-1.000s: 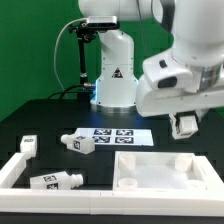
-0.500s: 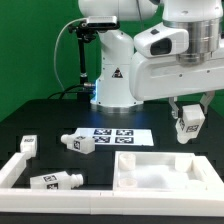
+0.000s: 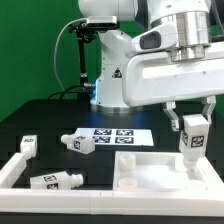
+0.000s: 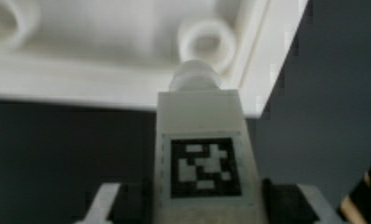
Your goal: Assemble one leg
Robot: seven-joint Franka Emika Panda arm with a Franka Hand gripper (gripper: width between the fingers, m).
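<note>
The leg (image 3: 190,138) hangs upright at the exterior view's right, in the lower half of the frame. My jaws are clamped on its upper part, and its lower end sits over the far right corner of the panel (image 3: 150,172). I cannot tell from here whether the tip touches the panel.

In the wrist view the leg (image 4: 203,140) runs away from the camera, its tag facing me, with grey fingers (image 4: 107,206) on either side of it. Its narrowed tip points at a round socket (image 4: 207,42) in the panel corner. The picture is too soft to say whether the tip has entered.

I judge the leg to be light and stiff: a hard plastic post of square section that will not bend under the grip. The smooth white faces look a little slippery, so I would hold it on two opposite flat faces near the tagged end. That leaves the narrow end free for the socket. The main risk, I think, is the leg tilting in the grip, not breaking.

The panel is white too, tray-like, with a raised rim and rounded moulded corners. Three more legs lie on their sides on the matte black table (image 3: 60,118):
- one (image 3: 82,142) just beside the marker board (image 3: 112,133)
- one (image 3: 28,146) toward the exterior view's left
- one (image 3: 55,181) at the lower left, near the white border bar (image 3: 12,172)
</note>
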